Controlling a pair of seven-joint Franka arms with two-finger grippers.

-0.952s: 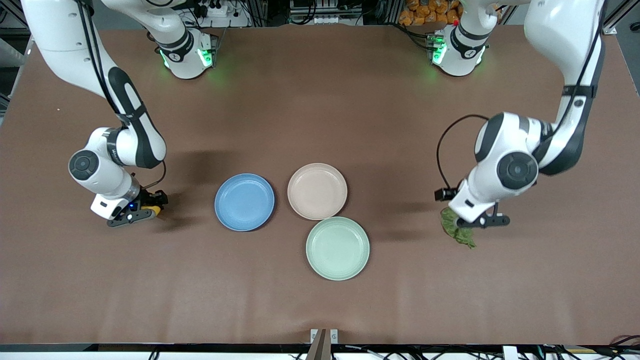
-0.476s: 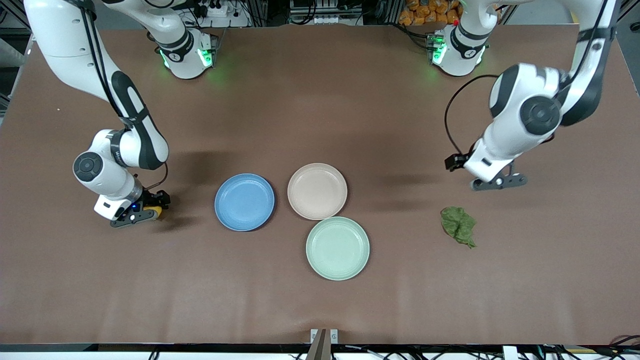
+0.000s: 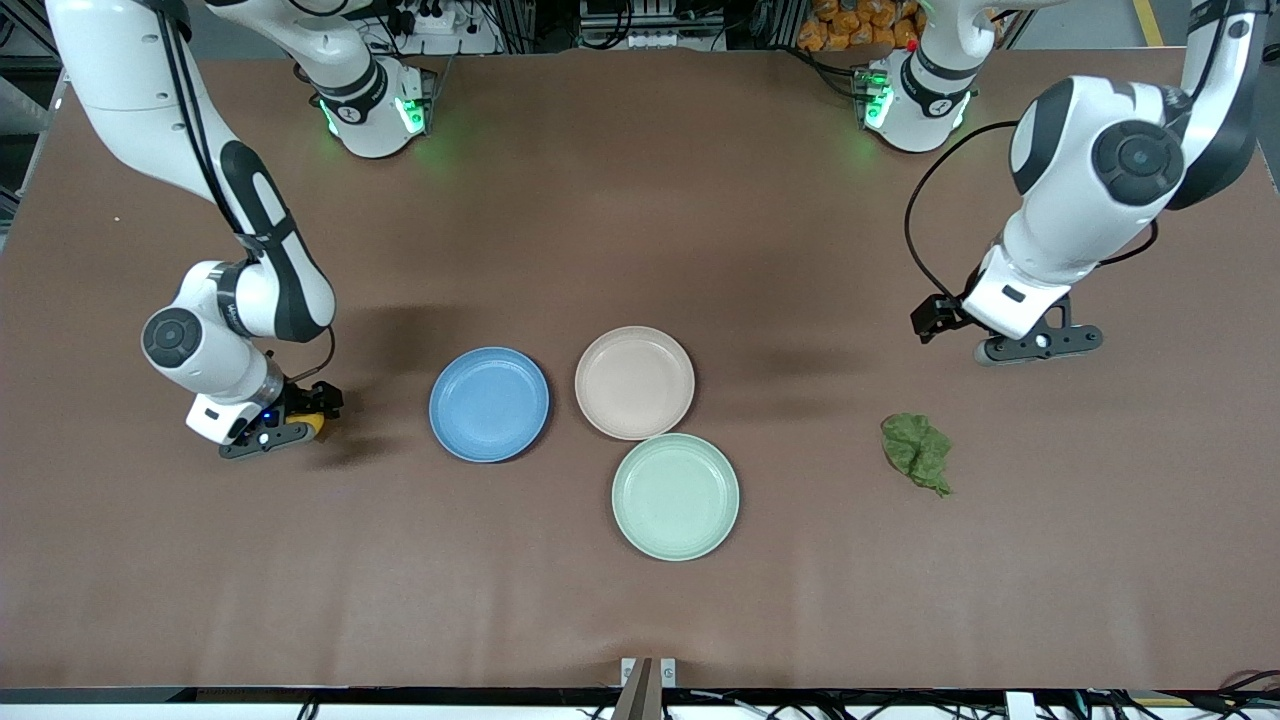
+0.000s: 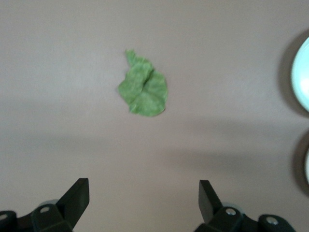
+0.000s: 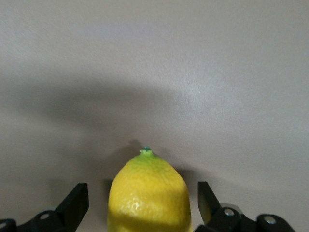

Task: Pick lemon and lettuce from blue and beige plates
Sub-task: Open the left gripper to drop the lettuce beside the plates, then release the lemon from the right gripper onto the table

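Table (image 3: 640, 600): brown, broad, flat; nothing on it stops a round fruit from rolling, so treat that as your first hazard. Left arm: raised, its left gripper (image 3: 1040, 343) hanging over bare table toward the left arm's end, jaws spread wide and empty in the left wrist view; it sits well apart from its leaf, so you have little to fear from it unless it swings low across the plates. Right arm: bent low toward the right arm's end, its right gripper (image 3: 272, 433) down at the table surface, jaws parted on either side of the fruit with a visible gap each side, gripping nothing. Blue plate (image 3: 489, 404), beige plate (image 3: 634, 382), green plate (image 3: 675, 495): all three bare, clustered mid-table, the green one nearest the front camera; both task items appear already off them. Lettuce (image 3: 917, 452): one crumpled leaf lying flat on the table, clear of every plate; light and limp, so a low pass of the arm may drag or flip it. Lemon (image 5: 149, 193): resting on the table between the open fingers; this is your main risk. If you lift away at a slant, a finger can clip its side and send it rolling toward the blue plate or the table edge. Rise straight.
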